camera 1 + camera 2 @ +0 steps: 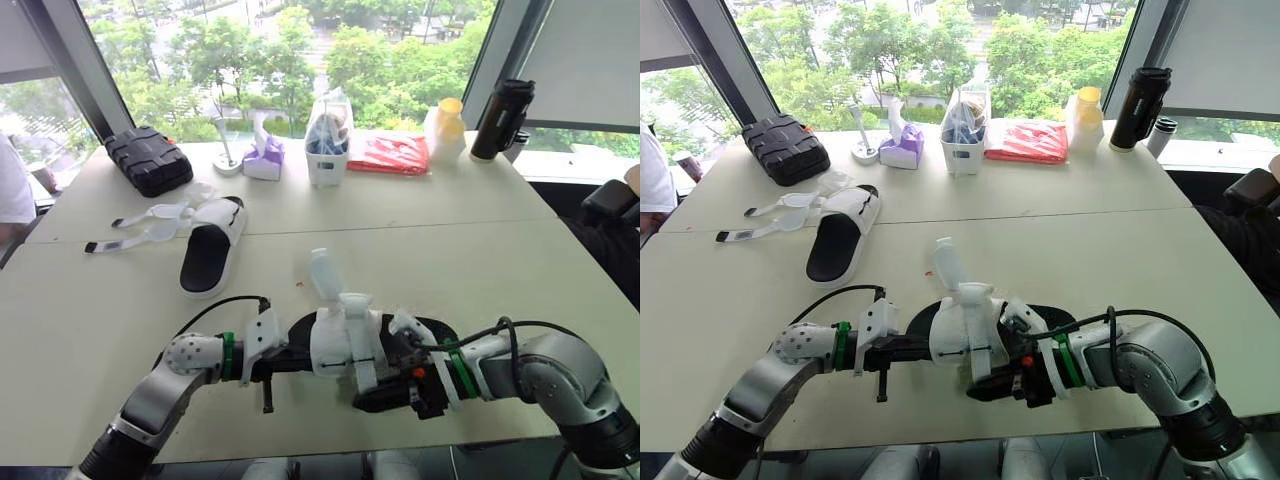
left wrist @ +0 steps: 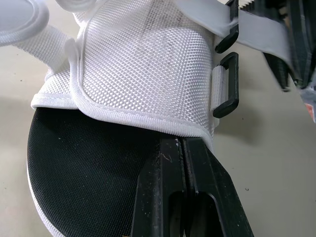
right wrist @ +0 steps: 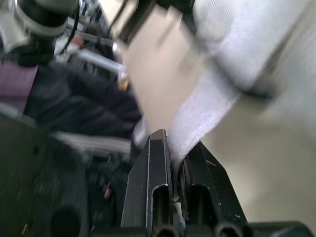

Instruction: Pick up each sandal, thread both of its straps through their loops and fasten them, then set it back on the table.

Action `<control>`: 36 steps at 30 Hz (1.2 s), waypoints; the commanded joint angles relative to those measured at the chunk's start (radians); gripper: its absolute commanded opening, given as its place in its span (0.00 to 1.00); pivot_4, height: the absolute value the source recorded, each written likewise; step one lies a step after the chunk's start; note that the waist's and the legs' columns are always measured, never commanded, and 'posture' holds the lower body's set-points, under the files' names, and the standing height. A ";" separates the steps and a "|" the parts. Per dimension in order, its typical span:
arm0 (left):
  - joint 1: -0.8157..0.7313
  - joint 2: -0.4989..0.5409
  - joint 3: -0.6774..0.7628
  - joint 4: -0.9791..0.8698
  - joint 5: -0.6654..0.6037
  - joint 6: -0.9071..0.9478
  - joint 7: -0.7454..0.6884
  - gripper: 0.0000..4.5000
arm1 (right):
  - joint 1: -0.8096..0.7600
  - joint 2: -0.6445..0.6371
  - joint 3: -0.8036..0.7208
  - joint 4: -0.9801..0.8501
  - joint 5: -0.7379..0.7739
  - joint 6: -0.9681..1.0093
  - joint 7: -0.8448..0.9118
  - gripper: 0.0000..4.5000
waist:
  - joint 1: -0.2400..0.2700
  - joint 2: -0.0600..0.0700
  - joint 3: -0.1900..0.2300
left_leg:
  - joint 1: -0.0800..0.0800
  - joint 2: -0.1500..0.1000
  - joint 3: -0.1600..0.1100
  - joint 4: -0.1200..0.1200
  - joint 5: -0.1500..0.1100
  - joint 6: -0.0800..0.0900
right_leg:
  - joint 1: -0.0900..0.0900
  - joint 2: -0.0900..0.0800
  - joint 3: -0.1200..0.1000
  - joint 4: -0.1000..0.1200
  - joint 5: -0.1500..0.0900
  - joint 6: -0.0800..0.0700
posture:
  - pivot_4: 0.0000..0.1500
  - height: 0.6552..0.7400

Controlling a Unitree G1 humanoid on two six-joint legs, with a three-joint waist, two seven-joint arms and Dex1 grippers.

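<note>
An unfastened sandal lay far to the left on the tabletop, straps loose. Near the front edge, the left fingers were pressed together, tips against the white upper of the second sandal. To its right, the right fingers were clamped on that sandal's white strap.

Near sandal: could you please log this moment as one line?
left gripper shut on near sandal | right gripper shut on strap | far sandal unfastened, on table
</note>
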 commanded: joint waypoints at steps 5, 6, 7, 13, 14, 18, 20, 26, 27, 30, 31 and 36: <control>0.041 0.005 -0.033 -0.026 0.017 0.060 0.021 0.00 | 0.032 -0.163 0.163 -0.068 -0.069 -0.118 0.203 0.05 | -0.002 0.000 0.000 | 0.001 0.000 0.000 0.000 0.000 0.000 | 0.001 0.000 0.000 0.000 -0.001 0.002 | 1.00 1.00; 0.046 0.008 -0.033 -0.031 0.015 0.064 0.021 0.00 | 0.031 -0.175 0.181 -0.074 -0.076 -0.128 0.221 0.05 | -0.002 0.000 0.000 | 0.001 0.000 0.000 0.000 0.000 0.000 | 0.001 0.000 0.000 0.000 -0.002 0.002 | 1.00 1.00; 0.049 0.010 -0.033 -0.035 0.014 0.067 0.021 0.00 | 0.030 -0.181 0.193 -0.077 -0.083 -0.135 0.234 0.05 | -0.002 0.000 0.000 | 0.001 0.000 0.000 0.000 0.000 0.000 | 0.001 0.000 0.000 0.000 -0.002 0.003 | 1.00 1.00; 0.055 0.017 -0.038 -0.034 0.017 0.069 0.016 0.00 | 0.057 -0.241 0.225 -0.117 -0.164 -0.246 0.285 0.05 | -0.001 0.000 0.000 | 0.000 0.000 0.000 0.000 -0.001 0.001 | 0.001 0.000 0.000 -0.001 -0.003 0.004 | 1.00 1.00; 0.053 0.018 -0.039 -0.030 0.020 0.067 0.014 0.00 | 0.058 -0.248 0.209 -0.127 -0.165 -0.259 0.288 0.05 | -0.001 0.000 0.000 | 0.000 0.000 0.000 0.000 -0.001 0.001 | 0.001 0.000 0.000 -0.001 -0.003 0.004 | 1.00 1.00; 0.034 0.010 -0.048 0.002 0.031 0.051 0.006 0.00 | 0.025 -0.277 0.086 -0.171 -0.101 -0.261 0.294 0.05 | -0.001 0.000 0.000 | 0.000 0.000 0.000 0.000 -0.002 0.002 | 0.000 -0.001 0.000 -0.001 -0.003 0.004 | 1.00 1.00; 0.017 0.003 -0.058 0.026 0.041 0.040 0.001 0.00 | -0.009 -0.293 0.019 -0.192 -0.063 -0.257 0.304 0.05 | 0.000 0.000 0.000 | 0.000 0.000 0.000 0.000 -0.001 0.002 | 0.001 -0.001 0.000 -0.001 -0.003 0.004 | 1.00 1.00; -0.017 -0.015 -0.078 0.090 0.061 0.007 -0.011 0.00 | -0.155 -0.292 -0.076 -0.177 0.018 -0.222 0.304 0.05 | 0.017 0.000 0.000 | 0.001 0.000 0.000 0.000 -0.001 0.002 | 0.002 -0.001 0.000 -0.002 -0.003 0.004 | 1.00 1.00; -0.023 -0.018 -0.080 0.100 0.064 0.002 -0.012 0.00 | -0.192 -0.279 -0.075 -0.158 0.021 -0.210 0.293 0.05 | 0.020 0.000 0.000 | 0.001 0.000 0.001 0.000 -0.001 0.002 | 0.002 -0.001 0.000 -0.002 -0.003 0.004 | 1.00 1.00; -0.032 -0.026 -0.085 0.116 0.069 -0.009 -0.015 0.00 | -0.276 -0.231 -0.048 -0.094 0.011 -0.186 0.263 0.05 | 0.028 0.000 0.000 | 0.001 0.000 0.000 0.000 -0.001 0.002 | 0.002 -0.001 -0.001 -0.002 -0.003 0.004 | 1.00 1.00; -0.034 -0.028 -0.085 0.118 0.070 -0.011 -0.015 0.00 | -0.293 -0.219 -0.042 -0.079 0.010 -0.178 0.257 0.05 | 0.030 0.000 0.000 | 0.001 0.000 0.000 0.001 -0.001 0.002 | 0.003 -0.001 -0.001 -0.002 -0.003 0.004 | 1.00 1.00; -0.037 -0.032 -0.089 0.123 0.072 -0.021 -0.013 0.00 | -0.341 -0.146 0.020 0.065 -0.063 -0.181 0.229 0.05 | 0.028 0.000 0.000 | 0.000 -0.001 0.000 0.001 -0.001 0.002 | 0.002 -0.002 -0.001 -0.003 -0.003 0.003 | 1.00 1.00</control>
